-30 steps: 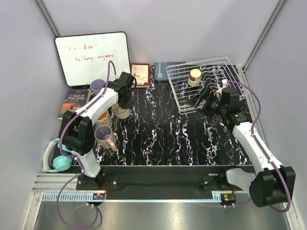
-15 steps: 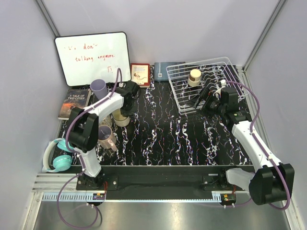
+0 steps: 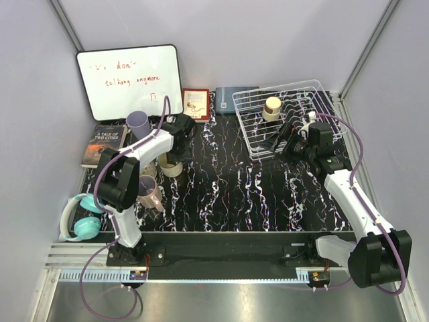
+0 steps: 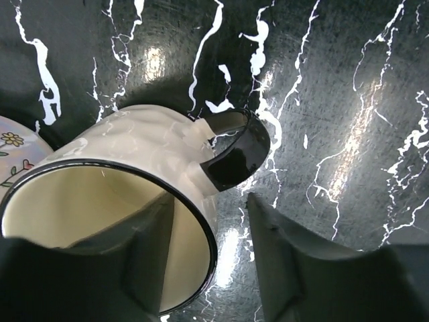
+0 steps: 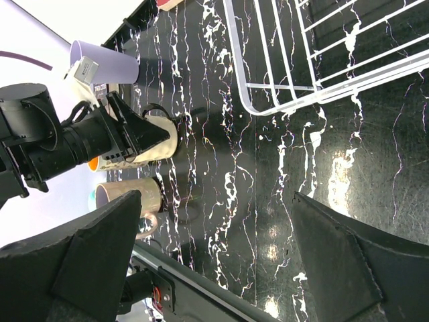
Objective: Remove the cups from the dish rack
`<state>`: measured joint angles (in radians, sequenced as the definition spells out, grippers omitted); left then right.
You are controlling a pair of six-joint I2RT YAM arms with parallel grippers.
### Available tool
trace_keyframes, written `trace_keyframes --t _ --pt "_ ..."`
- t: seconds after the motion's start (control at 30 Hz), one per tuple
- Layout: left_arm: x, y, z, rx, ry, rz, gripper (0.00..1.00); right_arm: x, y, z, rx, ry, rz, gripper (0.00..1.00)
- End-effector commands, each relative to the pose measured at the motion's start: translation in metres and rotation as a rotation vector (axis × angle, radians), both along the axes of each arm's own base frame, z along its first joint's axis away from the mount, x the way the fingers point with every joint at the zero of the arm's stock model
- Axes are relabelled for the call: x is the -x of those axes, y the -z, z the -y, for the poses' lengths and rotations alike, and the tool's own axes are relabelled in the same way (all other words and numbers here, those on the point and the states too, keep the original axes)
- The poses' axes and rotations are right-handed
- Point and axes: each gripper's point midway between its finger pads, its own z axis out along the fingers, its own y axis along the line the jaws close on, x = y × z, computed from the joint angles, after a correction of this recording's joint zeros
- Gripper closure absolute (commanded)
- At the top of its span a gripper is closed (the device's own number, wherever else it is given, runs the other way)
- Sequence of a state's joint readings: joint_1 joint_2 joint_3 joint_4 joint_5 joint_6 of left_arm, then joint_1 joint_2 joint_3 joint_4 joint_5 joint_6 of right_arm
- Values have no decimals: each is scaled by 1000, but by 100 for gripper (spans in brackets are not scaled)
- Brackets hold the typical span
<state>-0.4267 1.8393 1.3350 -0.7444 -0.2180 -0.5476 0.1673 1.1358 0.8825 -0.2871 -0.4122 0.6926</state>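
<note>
Left pincer point(image 4: 206, 201) parted | cream mug point(image 4: 127, 144) wall between fingers | right pincer point(image 5: 218, 198) spread wide

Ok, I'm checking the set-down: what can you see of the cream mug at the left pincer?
The cream mug looks glossy ceramic, with a black rim and a black handle, and is empty. It stands mouth up on the black marbled table. The left pincer straddles its wall beside the handle, one finger inside, one outside with a gap.

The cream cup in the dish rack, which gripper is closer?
Right. The right gripper sits by the dish rack, close to the cup; the left gripper is across the table at a mug.
</note>
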Motion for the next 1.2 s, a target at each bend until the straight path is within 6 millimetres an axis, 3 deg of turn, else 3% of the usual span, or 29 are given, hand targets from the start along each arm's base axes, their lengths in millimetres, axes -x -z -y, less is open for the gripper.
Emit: trace_keyframes --t 0.0,0.17,0.23,0.37,0.43,0.53,0.63,0.67,0.73,0.77,0.8,0.83,0.87,1.17 --pt "-15 -36 1 22 4 114 43 -3 -19 -1 -2 -14 61 0" --pt "-20 -73 1 51 -23 206 38 -14 -33 6 37 21 101 0" --pt "-23 -101 3 80 -36 278 35 -24 -37 16 94 65 117 0" --pt "-26 -158 15 171 -36 422 29 -71 -64 35 211 171 171 0" --pt "-21 -187 25 215 -1 491 27 -92 -58 51 310 230 140 0" --pt "-11 -207 38 264 65 529 25 -145 -45 73 496 303 62 1" --pt "1 -207 47 281 109 526 25 -162 -27 92 675 344 -10 1" --pt "8 -201 48 283 121 516 25 -177 -23 92 694 350 -16 1" --pt "17 -193 52 291 134 504 25 -192 -29 94 730 368 1 2" --pt "24 -189 52 296 140 502 25 -200 -13 92 757 356 -27 2" --pt "27 -184 53 300 139 495 26 -204 -10 90 785 344 -27 2" --pt "32 -183 56 306 147 493 26 -213 -20 92 804 366 -3 1" --pt "35 -180 58 309 156 486 26 -220 -4 91 826 352 -30 1" --pt "56 -174 59 315 188 503 27 -258 36 77 836 294 -56 2"
